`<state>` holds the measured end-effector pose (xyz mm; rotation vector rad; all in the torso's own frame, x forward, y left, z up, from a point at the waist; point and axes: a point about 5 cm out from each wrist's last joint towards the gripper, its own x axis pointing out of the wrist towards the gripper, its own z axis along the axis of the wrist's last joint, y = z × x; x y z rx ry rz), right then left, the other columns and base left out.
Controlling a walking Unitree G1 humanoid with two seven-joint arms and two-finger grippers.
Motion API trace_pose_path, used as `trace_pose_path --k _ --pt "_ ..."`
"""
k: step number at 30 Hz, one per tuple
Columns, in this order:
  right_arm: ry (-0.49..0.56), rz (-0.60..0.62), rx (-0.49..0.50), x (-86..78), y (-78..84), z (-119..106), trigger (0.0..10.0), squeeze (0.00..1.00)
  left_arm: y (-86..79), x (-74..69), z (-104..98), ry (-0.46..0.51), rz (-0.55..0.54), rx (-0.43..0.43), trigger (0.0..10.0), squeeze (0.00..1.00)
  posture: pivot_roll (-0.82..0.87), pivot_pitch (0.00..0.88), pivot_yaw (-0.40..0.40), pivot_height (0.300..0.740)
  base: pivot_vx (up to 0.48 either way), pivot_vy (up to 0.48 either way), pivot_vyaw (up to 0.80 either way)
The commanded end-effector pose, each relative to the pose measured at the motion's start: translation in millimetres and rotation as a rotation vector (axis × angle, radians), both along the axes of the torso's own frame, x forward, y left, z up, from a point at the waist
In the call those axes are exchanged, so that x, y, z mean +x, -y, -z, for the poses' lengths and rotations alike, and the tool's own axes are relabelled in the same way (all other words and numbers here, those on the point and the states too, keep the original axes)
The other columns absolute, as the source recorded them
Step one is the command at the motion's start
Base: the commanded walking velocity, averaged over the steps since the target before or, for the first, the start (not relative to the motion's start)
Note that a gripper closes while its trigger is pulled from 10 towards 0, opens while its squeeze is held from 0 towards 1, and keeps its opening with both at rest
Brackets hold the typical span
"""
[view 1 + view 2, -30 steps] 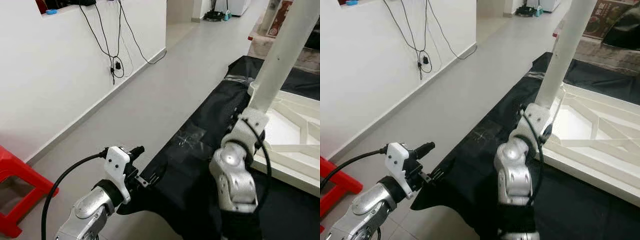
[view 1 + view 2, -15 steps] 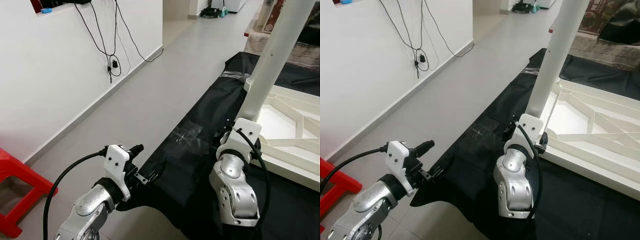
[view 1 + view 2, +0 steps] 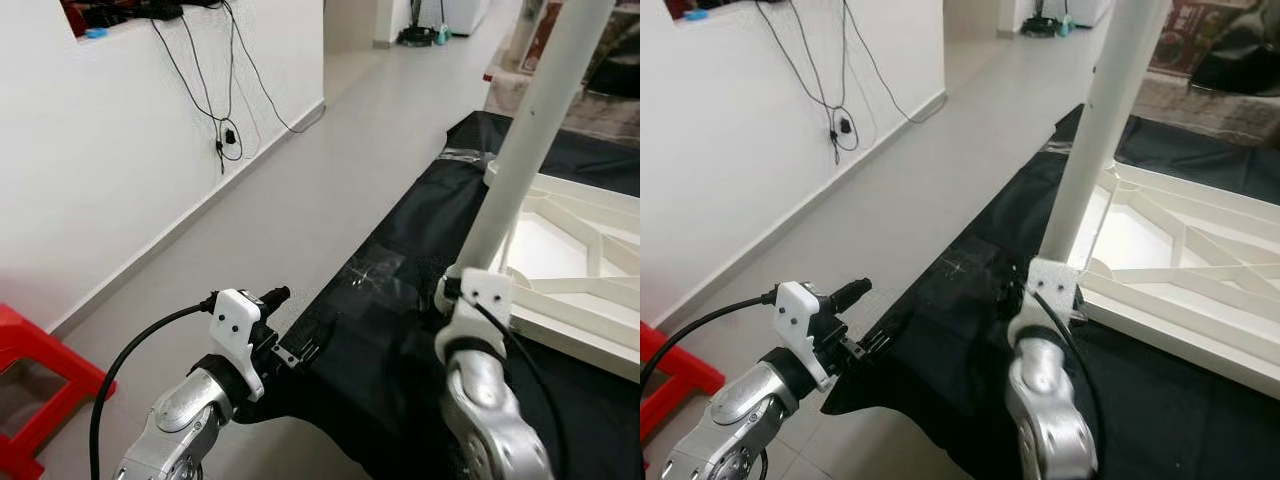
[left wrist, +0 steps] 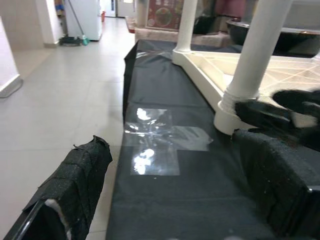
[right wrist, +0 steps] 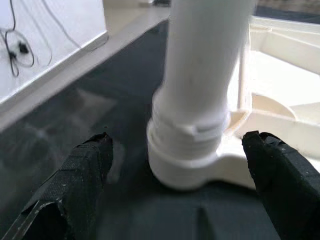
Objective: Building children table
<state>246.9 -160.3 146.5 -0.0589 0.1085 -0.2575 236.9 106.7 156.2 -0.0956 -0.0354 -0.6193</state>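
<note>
Head eyes look down; both wrist views closely share the table leg (image 5: 200, 90).

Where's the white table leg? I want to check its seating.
The white table leg stands upright in the corner socket of the overturned tabletop, on the robot's right, before the open right hand.

A home: a long grey tiled floor (image 3: 330, 170), white wall (image 3: 120, 170) with hanging wires (image 3: 215, 90), a red stool (image 3: 35, 380).

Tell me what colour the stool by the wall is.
The stool is red, seen best in the left eye view.
</note>
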Motion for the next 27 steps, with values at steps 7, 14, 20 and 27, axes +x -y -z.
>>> trace_pose_path --k 7,14,20,27 --pt "0.037 -0.053 -0.070 -7.3 12.8 3 10.0 0.00 -4.6 1.5 11 -0.032 -0.102 0.055 10.0 0.00 0.09 0.091 0.001 0.740 0.000 0.000 0.00" --pt "0.045 -0.011 -0.090 0.7 30.2 6 10.0 0.00 -2.1 -1.4 21 -0.047 -0.123 0.119 10.0 0.00 0.10 0.095 -0.007 0.740 0.000 0.000 0.00" --pt "0.039 -0.022 -0.058 4.7 26.7 8 10.0 0.00 -0.7 -1.4 26 -0.065 -0.136 0.137 10.0 0.00 0.10 0.095 -0.007 0.740 0.000 0.000 -0.39" --pt "0.065 -0.035 -0.050 11.7 21.0 5 10.0 0.00 0.3 -1.4 27 -0.079 -0.134 0.140 10.0 0.00 0.10 0.096 -0.009 0.740 0.000 0.000 -0.79"
